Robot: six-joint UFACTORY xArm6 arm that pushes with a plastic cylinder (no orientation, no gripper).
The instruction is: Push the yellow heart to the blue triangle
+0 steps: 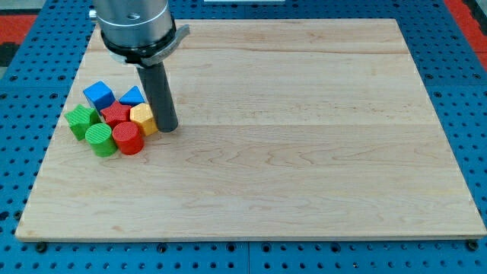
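Note:
The yellow block [143,119], its heart shape hard to make out, lies at the right of a tight cluster near the board's left edge. The blue triangle [133,97] sits just above it, in full view just left of my rod. My tip [168,127] rests on the board right against the yellow block's right side. The rod rises from the tip to the arm's grey body at the view's top.
The cluster also holds a blue cube [98,94], a red block [116,114], a red cylinder [128,138], a green cylinder [100,140] and a green star-like block [81,119]. The wooden board [304,152] lies on a blue pegboard.

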